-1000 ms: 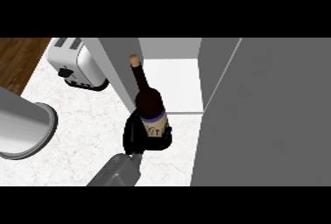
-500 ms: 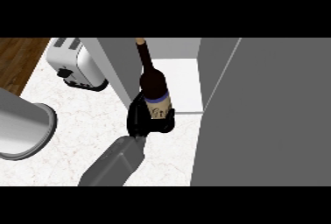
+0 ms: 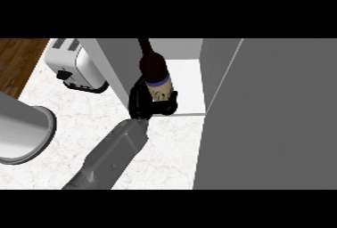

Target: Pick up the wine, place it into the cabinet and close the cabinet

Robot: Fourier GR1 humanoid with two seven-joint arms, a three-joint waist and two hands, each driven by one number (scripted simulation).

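Left hand fingers curled round wine bottle, bottle upright at cabinet opening just above fingers, toaster left of fingers on worktop, open door right of fingers

A grey forearm rises from the lower edge, slanting up and to the right. Its black left hand is curled, fingers and thumb closed round what it holds. The right hand stays out of sight.

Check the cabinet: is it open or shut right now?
Open. The cabinet shows its white floor, its door swung toward the camera, while the hand holds the wine bottle at its opening.
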